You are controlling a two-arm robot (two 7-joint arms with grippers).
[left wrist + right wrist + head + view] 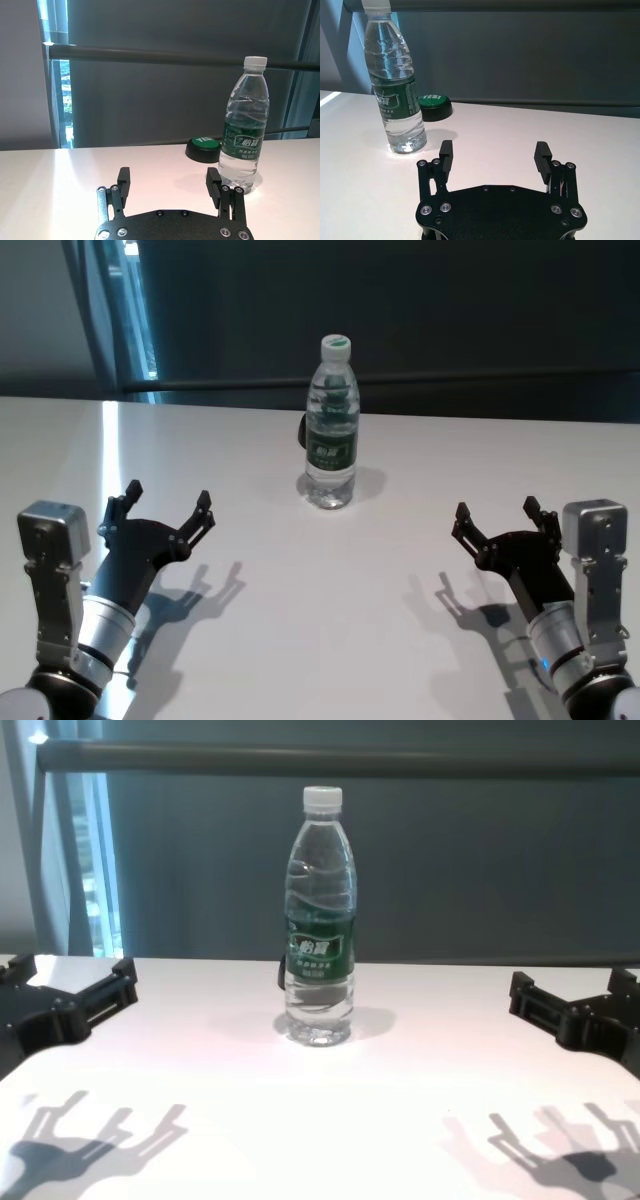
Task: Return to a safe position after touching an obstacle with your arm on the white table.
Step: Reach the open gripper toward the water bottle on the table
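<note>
Broadly, a wide white table point(400, 640) filled the scene, smooth and plain, with a dark wall and a strip of window behind it. Both arms hovered low over its near part, each throwing a sharp shadow on the surface. The left gripper point(168, 508) sat at the near left with its two black fingers spread wide apart and nothing between them. The right gripper point(497, 521) sat at the near right, its fingers likewise spread and holding nothing.

Between and beyond them, near the table's middle, stood the bottle point(331, 425), upright on its base, its long axis vertical. It was clear ribbed plastic, part filled with water, with a white screw cap and a dark green label band. It lay forward and inward of each gripper, well apart from both and touching neither. Neither arm looked clearly nearer; the pair flanked it about evenly. By that reading, any retreat would have called for drawing back and outward, away from the bottle, and both arms already looked close to a resting pose.

Just behind the bottle lay a small button point(202, 149), a low round black puck with a green top, seen best from the wrist views and partly hidden in the head view
</note>
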